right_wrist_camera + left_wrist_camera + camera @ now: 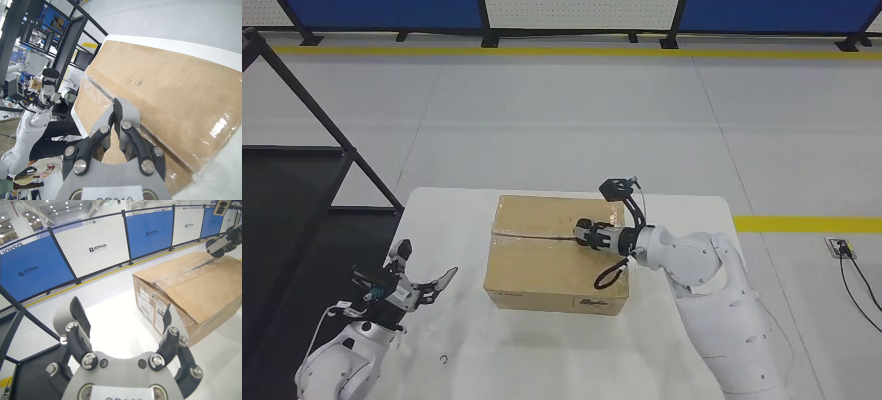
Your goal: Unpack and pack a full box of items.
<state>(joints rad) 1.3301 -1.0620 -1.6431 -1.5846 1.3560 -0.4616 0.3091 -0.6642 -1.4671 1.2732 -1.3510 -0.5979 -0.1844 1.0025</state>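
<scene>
The cardboard box point(557, 262) is placed in the middle of the white table point(447, 215) and is sealed by clear tape point(98, 90) along its top seam. If the right claw point(115, 108), whose fingers are pressed together with nothing between them, is dragged along the seam at a wrong angle, it is judged that the tape may only be stretched, or the box pushed across the table. The box lies directly under this claw, with the tips at the seam, while the left claw point(122, 308) is held wide open beside the box, well apart from it.
</scene>
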